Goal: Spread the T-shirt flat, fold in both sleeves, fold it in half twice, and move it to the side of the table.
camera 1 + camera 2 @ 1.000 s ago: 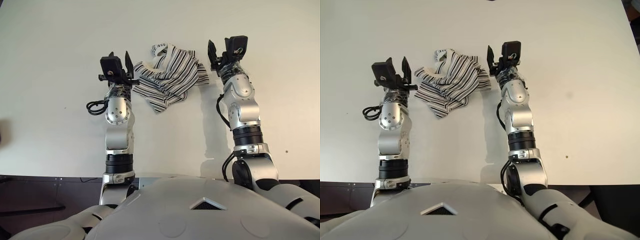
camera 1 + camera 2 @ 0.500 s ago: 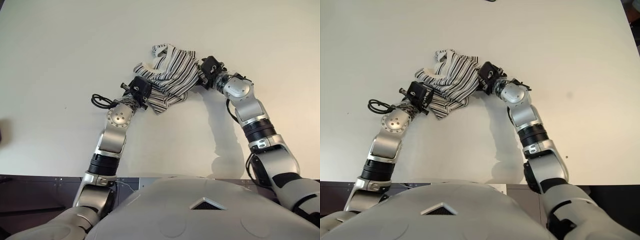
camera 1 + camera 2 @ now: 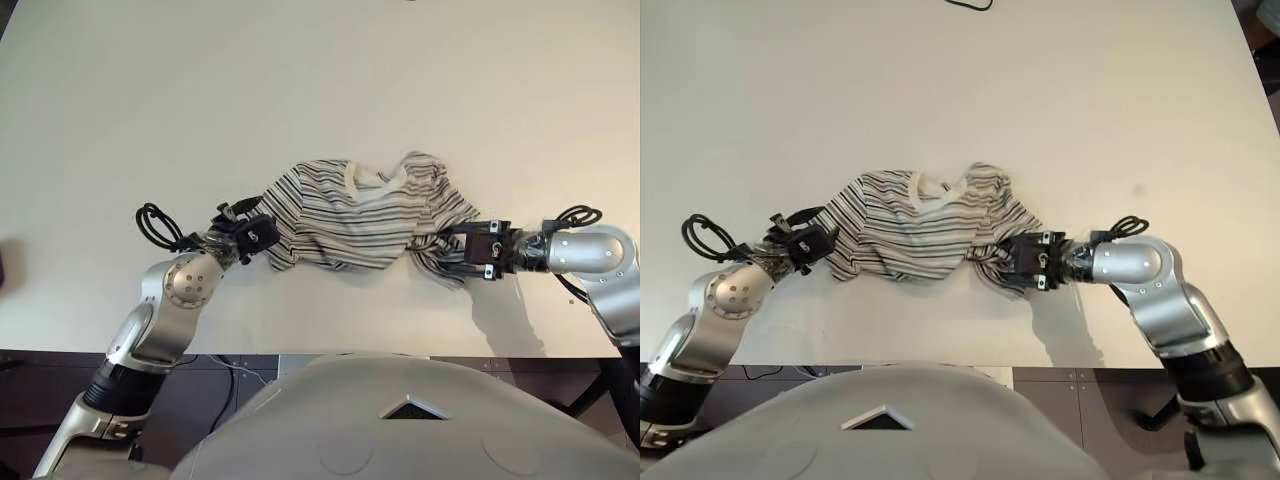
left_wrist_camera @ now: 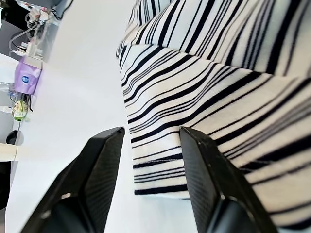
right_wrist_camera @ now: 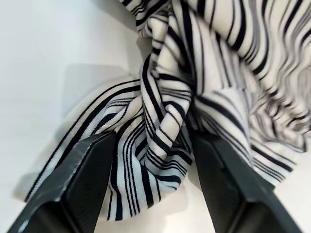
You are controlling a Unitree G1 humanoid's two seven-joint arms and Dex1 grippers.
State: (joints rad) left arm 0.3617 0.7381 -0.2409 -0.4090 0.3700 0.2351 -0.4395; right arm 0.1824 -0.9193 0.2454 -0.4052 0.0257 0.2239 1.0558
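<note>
Both partly open: left end effector (image 3: pixel 264 236), right end effector (image 3: pixel 459 243). Soft, limp T-shirt (image 3: pixel 350 215) probably grips best at hems.

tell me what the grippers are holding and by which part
Nothing is clamped. Both grippers are open: the left gripper straddles a striped edge of the shirt, the right gripper a bunched fold at its other end.
</note>
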